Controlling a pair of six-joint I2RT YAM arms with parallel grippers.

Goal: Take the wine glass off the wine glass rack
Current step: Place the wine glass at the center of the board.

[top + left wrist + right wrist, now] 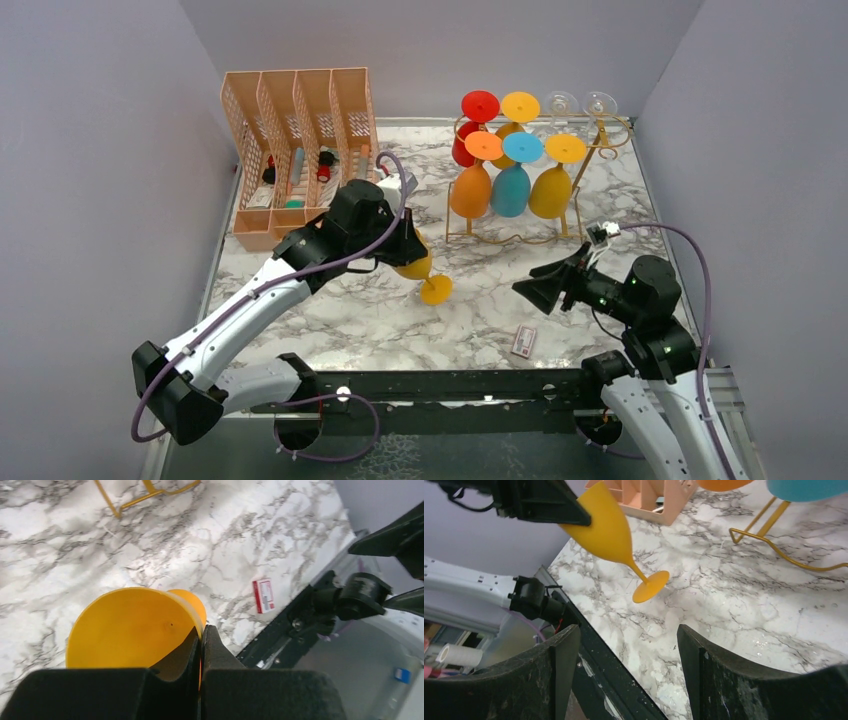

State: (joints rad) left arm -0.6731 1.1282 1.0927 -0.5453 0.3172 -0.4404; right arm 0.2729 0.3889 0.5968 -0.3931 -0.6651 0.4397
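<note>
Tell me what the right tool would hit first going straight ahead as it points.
Likely the foot of the wine glass in the left tool, ahead of the open right tool. Depth unclear: it might meet the table first.

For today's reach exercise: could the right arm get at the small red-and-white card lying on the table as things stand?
Probably yes. The right gripper is open and empty, and the card lies flat close beside it, with nothing standing between them.

You're holding yellow-orange wine glass (420, 270) by bowl rim, tilting it foot-down, well apart from gold wire wine glass rack (588, 165) standing upright behind.
</note>
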